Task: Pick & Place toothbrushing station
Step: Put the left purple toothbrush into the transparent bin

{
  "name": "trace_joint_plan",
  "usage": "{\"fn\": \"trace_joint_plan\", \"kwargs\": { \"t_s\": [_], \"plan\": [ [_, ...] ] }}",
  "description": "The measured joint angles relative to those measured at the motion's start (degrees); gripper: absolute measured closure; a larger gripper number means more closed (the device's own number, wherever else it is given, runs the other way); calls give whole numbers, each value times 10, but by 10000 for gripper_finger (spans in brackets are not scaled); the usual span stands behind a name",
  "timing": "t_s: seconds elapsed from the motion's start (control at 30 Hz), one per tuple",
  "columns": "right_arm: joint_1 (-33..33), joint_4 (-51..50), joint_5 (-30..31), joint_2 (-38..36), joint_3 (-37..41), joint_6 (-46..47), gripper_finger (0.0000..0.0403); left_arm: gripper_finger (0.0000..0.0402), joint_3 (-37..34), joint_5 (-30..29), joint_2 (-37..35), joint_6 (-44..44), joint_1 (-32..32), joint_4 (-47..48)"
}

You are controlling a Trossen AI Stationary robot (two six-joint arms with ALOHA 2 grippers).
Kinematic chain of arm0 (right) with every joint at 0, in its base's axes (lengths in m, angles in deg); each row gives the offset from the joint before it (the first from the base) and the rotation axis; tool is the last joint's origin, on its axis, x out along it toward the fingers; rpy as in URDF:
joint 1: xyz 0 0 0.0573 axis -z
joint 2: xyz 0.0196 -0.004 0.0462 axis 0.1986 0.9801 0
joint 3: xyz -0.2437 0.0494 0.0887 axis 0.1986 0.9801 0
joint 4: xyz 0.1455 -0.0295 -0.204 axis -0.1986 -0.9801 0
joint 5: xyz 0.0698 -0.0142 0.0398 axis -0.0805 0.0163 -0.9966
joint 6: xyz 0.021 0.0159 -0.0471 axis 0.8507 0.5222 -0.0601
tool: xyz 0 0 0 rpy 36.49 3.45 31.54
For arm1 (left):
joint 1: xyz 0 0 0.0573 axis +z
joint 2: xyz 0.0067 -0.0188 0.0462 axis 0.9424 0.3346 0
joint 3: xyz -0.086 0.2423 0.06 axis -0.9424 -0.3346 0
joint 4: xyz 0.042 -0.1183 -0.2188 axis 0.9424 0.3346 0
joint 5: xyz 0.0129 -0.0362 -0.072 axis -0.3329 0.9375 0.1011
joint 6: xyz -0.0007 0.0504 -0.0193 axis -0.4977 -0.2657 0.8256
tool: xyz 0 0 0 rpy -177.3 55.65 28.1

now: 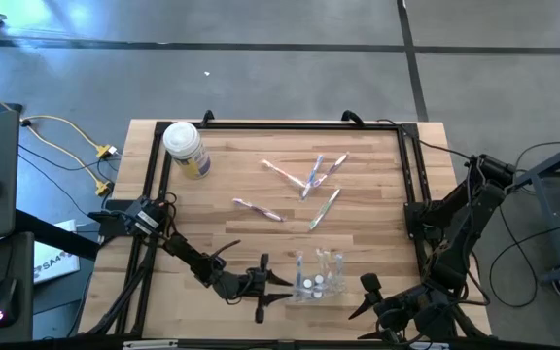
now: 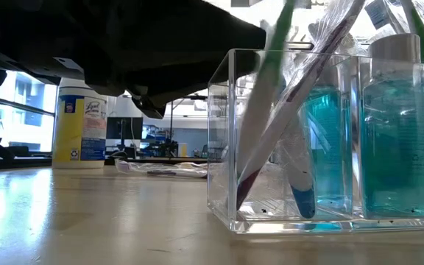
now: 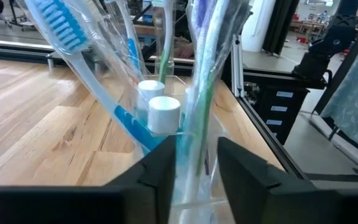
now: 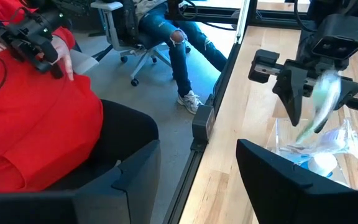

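Note:
The clear holder [image 1: 320, 275] stands near the table's front edge, with several wrapped toothbrushes and small white-capped bottles of blue liquid [image 2: 400, 140] upright in it. My left gripper [image 1: 282, 283] lies level at the holder's left side, open. Its fingers [image 3: 160, 174] stand on either side of a green-and-white wrapped toothbrush [image 3: 194, 124] that leans in the holder. My right gripper [image 1: 369, 297] waits open and empty to the holder's right. Several more wrapped toothbrushes [image 1: 309, 175] lie flat mid-table.
A white-lidded jar with a yellow label [image 1: 185, 148] stands at the far left. Black rails [image 1: 411, 185] frame the table. A person in red [image 4: 30, 112] sits beyond the table's edge. Bare wood lies between the loose toothbrushes and the holder.

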State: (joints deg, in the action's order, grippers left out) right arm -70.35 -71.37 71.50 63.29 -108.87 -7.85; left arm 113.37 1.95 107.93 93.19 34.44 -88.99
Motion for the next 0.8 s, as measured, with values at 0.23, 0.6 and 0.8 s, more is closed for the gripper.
{"fn": "trace_joint_plan", "kwargs": {
  "t_s": [0.23, 0.6, 0.8],
  "plan": [
    [0, 0, 0, 0, 0, 0, 200, 209, 0, 0, 0, 0, 0, 0],
    [0, 0, -1, 0, 0, 2, 200, 195, -1, -59, -27, -26, -6, 33],
    [0, 0, -2, 0, 0, 3, 200, 195, -1, -66, -81, -32, -16, 126]
  ]
}}
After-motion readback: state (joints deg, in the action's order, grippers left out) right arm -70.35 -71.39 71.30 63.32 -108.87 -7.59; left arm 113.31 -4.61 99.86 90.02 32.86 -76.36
